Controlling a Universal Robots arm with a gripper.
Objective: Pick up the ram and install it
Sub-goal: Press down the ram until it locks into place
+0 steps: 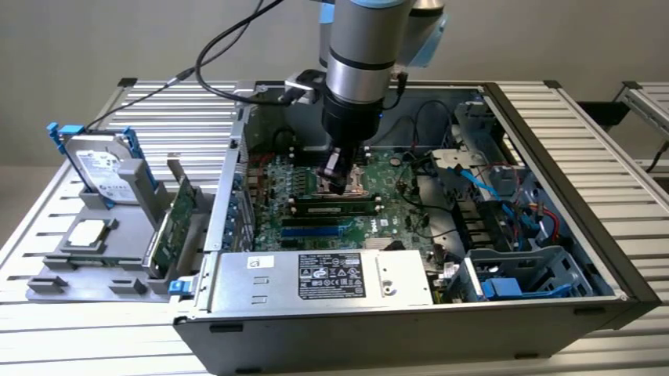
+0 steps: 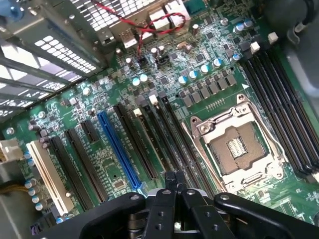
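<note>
Ram (image 1: 332, 208) just beneath end effector (image 1: 337, 182) (seated)

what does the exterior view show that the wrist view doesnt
Exterior view: the whole computer case, a power supply at its front, a hard drive and a green card standing in a holder outside it, and the ram lying in a slot just below the arm.

Wrist view: red wires, a long blue slot and a white slot up close.

Both: the green motherboard and the gripper above it.
</note>
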